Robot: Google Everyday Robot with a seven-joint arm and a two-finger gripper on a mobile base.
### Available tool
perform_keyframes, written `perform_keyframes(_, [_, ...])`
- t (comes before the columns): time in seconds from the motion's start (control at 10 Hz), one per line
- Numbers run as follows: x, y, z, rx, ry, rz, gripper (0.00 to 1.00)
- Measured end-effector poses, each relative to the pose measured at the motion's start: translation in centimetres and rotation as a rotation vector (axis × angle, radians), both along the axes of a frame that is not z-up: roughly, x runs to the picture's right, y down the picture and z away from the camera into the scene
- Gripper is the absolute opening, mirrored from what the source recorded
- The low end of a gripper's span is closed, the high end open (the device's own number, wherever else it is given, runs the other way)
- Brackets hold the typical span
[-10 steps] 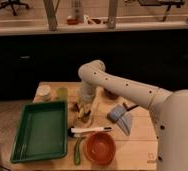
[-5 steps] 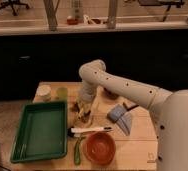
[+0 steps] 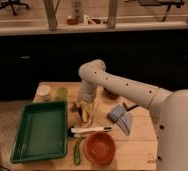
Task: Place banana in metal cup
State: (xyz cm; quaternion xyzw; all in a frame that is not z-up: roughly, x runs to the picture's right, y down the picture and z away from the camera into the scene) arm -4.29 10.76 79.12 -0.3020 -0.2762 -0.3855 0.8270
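Note:
The banana (image 3: 86, 116) is a slim yellow shape that stands nearly upright on the wooden table (image 3: 137, 145), just right of the green tray. My gripper (image 3: 84, 106) comes down from the white arm onto its upper end and is shut around it. A small dark grey round thing (image 3: 110, 93), partly hidden behind the forearm at the back of the table, looks like the metal cup. It is to the right of the gripper and farther back.
A green tray (image 3: 39, 131) fills the table's left side. A white cup (image 3: 44, 92) and a yellow-green cup (image 3: 62, 93) stand behind it. An orange bowl (image 3: 100, 148), a green stick (image 3: 77, 150), a white utensil (image 3: 89, 130) and a grey-blue cloth (image 3: 119, 116) lie in front and to the right.

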Motion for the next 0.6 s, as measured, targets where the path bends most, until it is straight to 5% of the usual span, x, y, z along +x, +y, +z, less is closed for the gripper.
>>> perform_keyframes(0.6, [-0.27,0.01,0.05,0.001,-0.006,-0.005,0.80])
